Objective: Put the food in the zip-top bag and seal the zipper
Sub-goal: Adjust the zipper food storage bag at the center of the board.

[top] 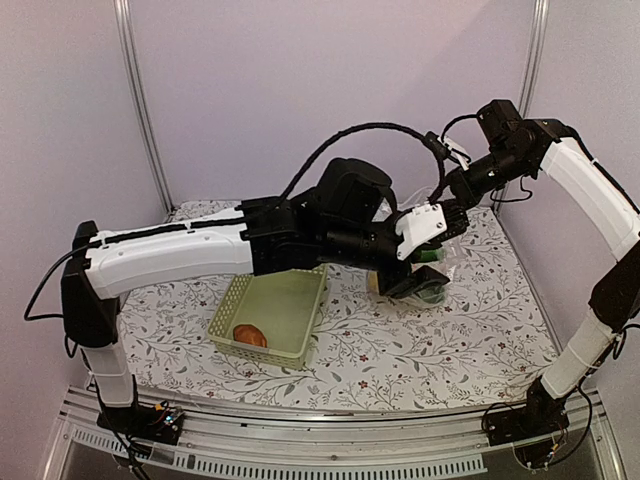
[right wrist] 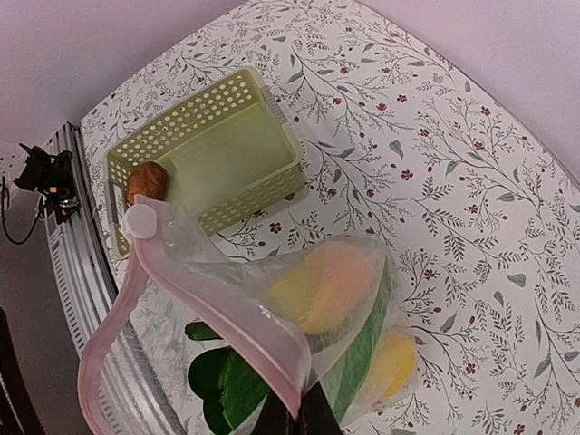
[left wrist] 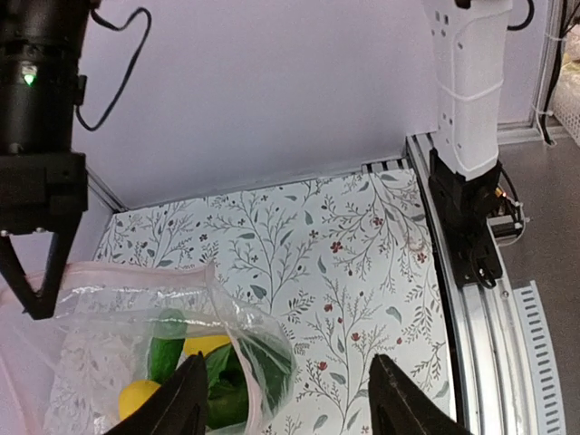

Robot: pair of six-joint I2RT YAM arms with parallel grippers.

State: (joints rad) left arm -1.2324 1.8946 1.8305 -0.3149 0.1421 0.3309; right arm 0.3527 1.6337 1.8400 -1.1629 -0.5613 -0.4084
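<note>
Overhead view: the left arm (top: 170,255) is stretched across the floral counter (top: 400,370) and the right arm (top: 590,190) comes down from the back right. They meet over the zip-top bag (top: 440,275), which lies just right of the pale green basket (top: 275,310). The left arm hides most of the bag, so its contents cannot be read from here. One reddish-brown piece (top: 250,335) sits in the basket's near left corner, well apart from both sets of fingers.

Right wrist view supplies the contents:
- The right fingers (right wrist: 299,421) are clenched on the bag's plastic at the bottom edge of the frame.
- The pink zipper (right wrist: 118,317) curls in an open loop, mouth unsealed.
- Through the plastic: orange-yellow piece (right wrist: 326,285), lemon (right wrist: 394,362), cucumber (right wrist: 362,349), bok choy leaves (right wrist: 227,385).

Left wrist view supplies the other side:
- The left fingers (left wrist: 186,403) are spread apart and grasp nothing.
- The bag's bulging end sits between them, close against the left-hand one. I cannot tell whether they touch.
- The right fingers show here as a black pair pinching the bag's mouth edge at far left.
</note>
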